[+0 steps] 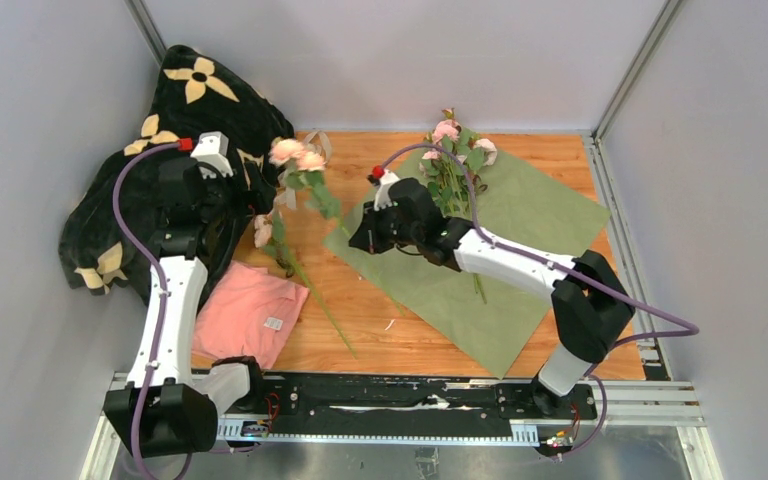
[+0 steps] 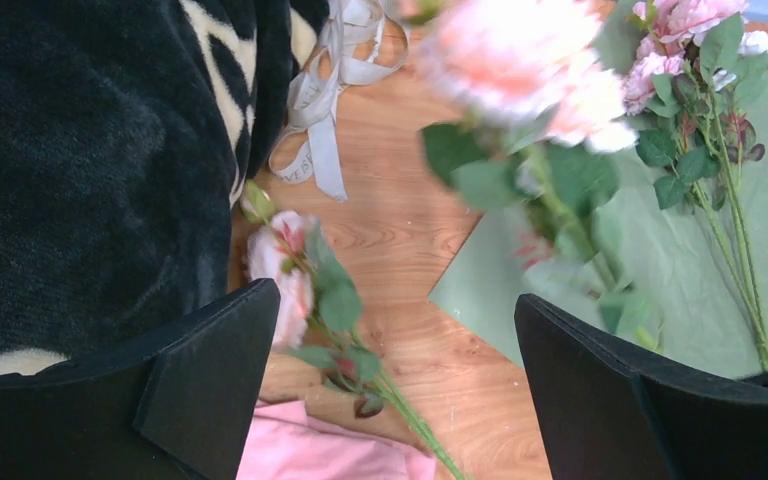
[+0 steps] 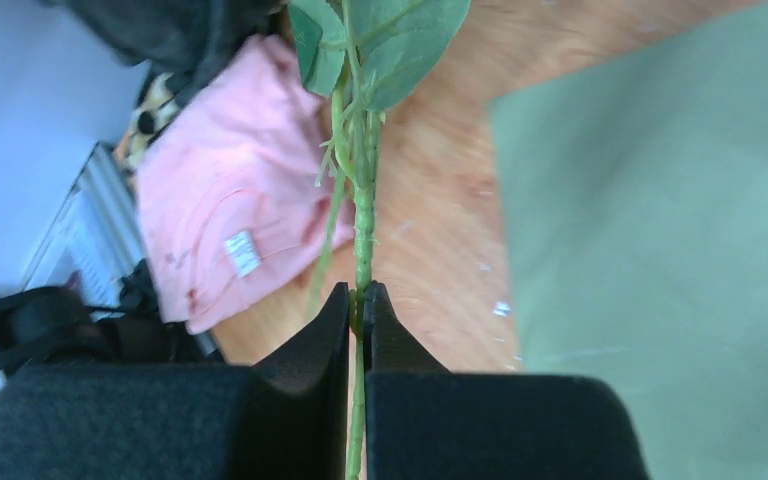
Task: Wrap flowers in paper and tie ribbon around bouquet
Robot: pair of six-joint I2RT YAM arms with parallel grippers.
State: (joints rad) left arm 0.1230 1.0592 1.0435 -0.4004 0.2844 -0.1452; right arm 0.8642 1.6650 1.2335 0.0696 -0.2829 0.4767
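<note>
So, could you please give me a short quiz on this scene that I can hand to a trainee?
1. True or false: the right gripper is shut on a flower stem.
2. Which side of the paper faces up? A peach-orange; B olive green; C white.
3. Fill in: the ribbon lies right beside the black ____.
Key: 1 true; 2 B; 3 blanket.
</note>
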